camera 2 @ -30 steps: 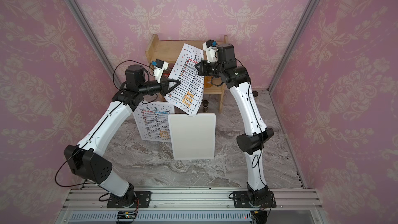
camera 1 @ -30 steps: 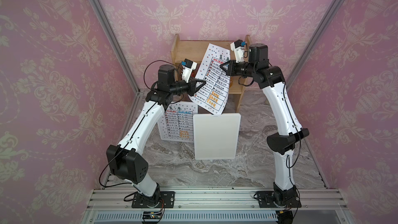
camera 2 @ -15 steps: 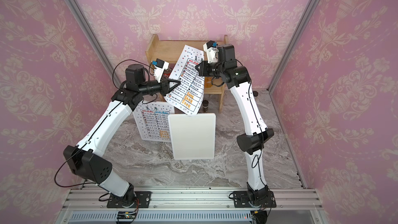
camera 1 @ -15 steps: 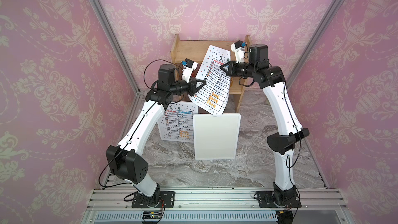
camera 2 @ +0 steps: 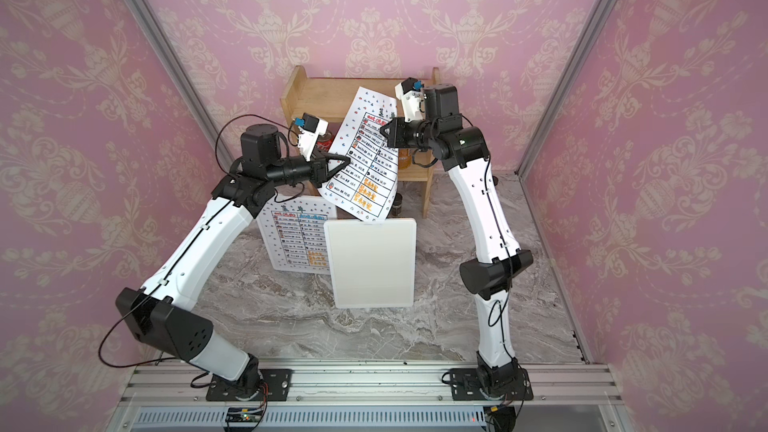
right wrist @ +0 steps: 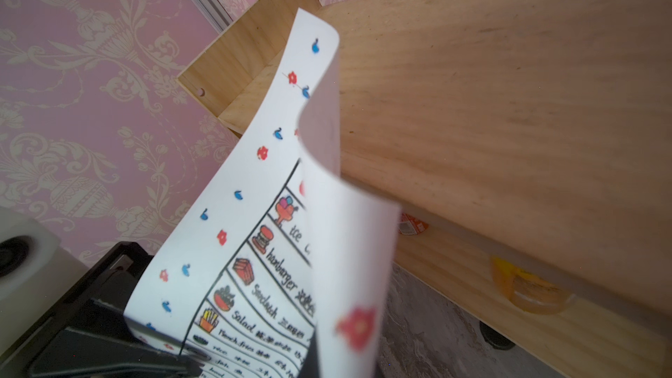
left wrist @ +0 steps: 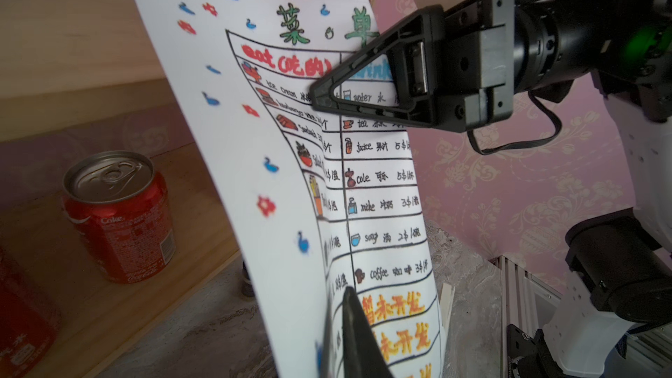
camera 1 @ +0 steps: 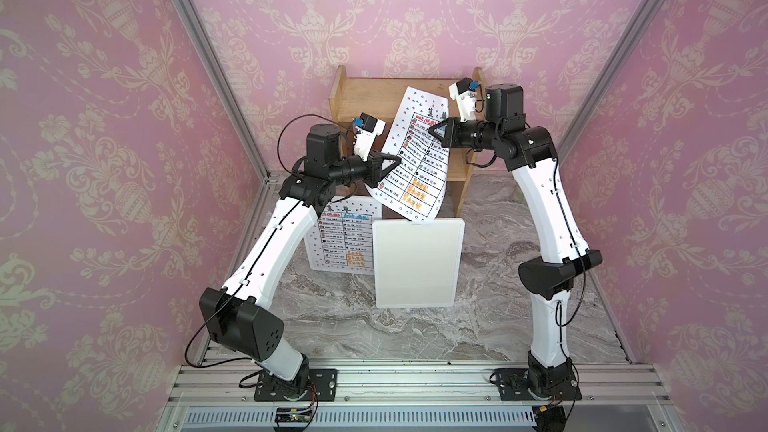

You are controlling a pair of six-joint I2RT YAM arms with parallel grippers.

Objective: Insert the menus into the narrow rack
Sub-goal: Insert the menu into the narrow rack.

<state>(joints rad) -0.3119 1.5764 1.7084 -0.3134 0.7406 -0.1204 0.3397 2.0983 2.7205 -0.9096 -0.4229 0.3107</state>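
Note:
One menu (camera 1: 415, 168) (camera 2: 365, 184) hangs tilted and curled in the air in front of the wooden rack (camera 1: 365, 97) (camera 2: 320, 97). My left gripper (camera 1: 395, 160) (camera 2: 347, 158) (left wrist: 338, 332) is slightly open around its lower left edge. My right gripper (camera 1: 432, 133) (camera 2: 384, 131) (right wrist: 312, 365) is shut on its upper right part, near the green title. The sheet (left wrist: 254, 140) (right wrist: 254, 230) bows between the two grippers, its top corner curling in front of the rack's top shelf (right wrist: 509, 103). A second menu (camera 1: 345, 238) (camera 2: 297, 238) lies flat on the table, partly under the left arm.
A white board (camera 1: 417, 263) (camera 2: 372, 263) lies on the marble table below the held sheet, overlapping the flat menu. A red cola can (left wrist: 116, 220) (camera 2: 323, 144) and an orange bottle (camera 2: 405, 155) stand on the rack's lower shelf. Pink walls close in on three sides.

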